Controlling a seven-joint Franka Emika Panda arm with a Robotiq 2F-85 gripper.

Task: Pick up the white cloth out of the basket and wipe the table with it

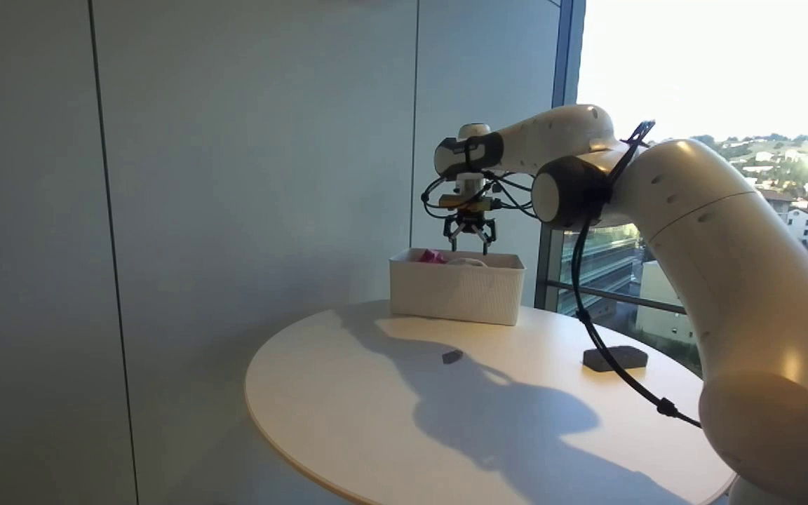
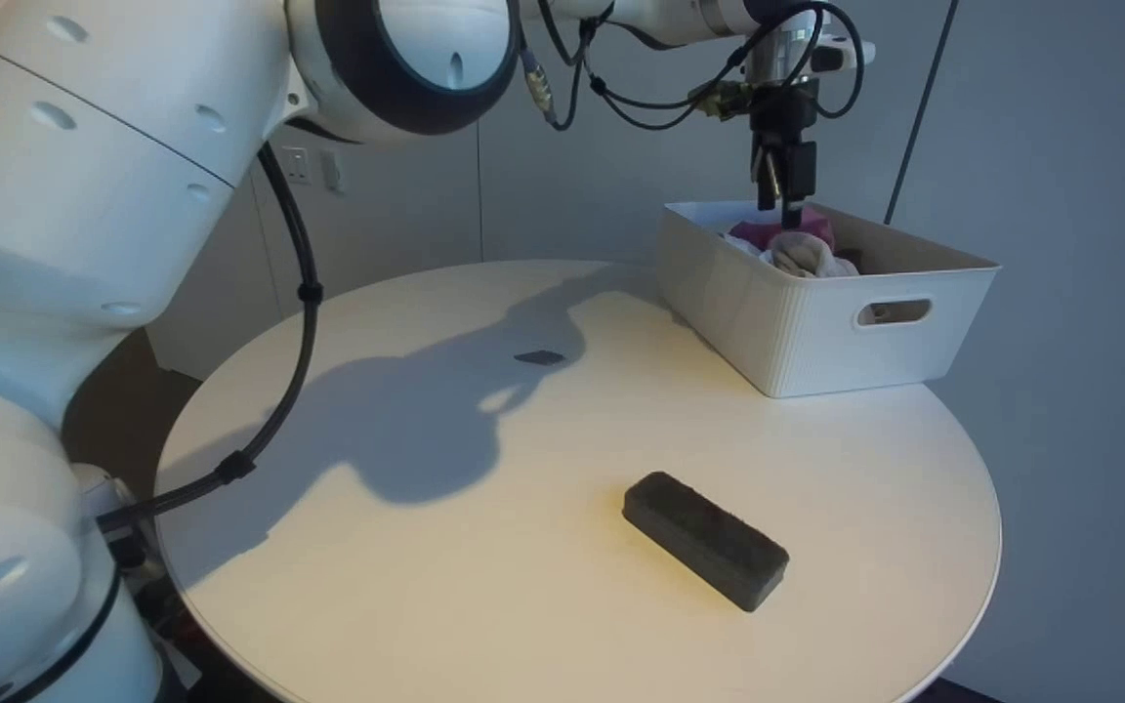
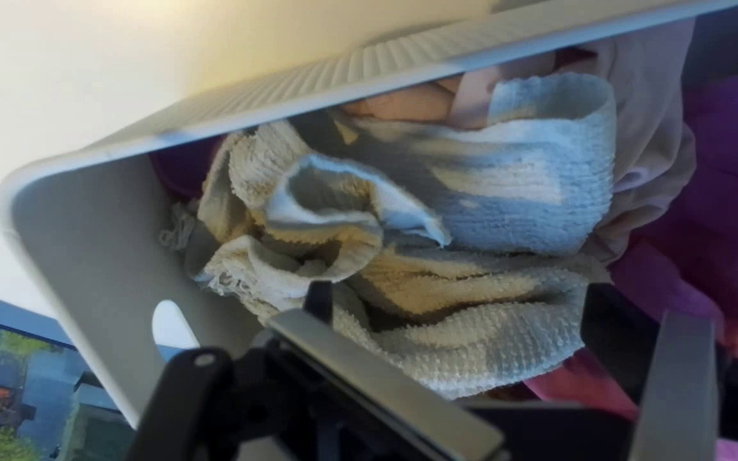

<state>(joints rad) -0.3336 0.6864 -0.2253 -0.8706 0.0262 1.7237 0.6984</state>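
The white basket stands at the far edge of the round white table; it also shows in an exterior view. A crumpled white terry cloth lies in the basket, folded over on itself, and its top shows just above the rim in an exterior view. My gripper points down above the basket opening. In the wrist view the fingers are wide apart with the cloth below and between them. The gripper is open and empty. The cloth's underside is hidden.
A pink-purple item lies in the basket beside the cloth. A dark block and a small dark flat piece lie on the table. A wall stands behind the table, with a window beside it.
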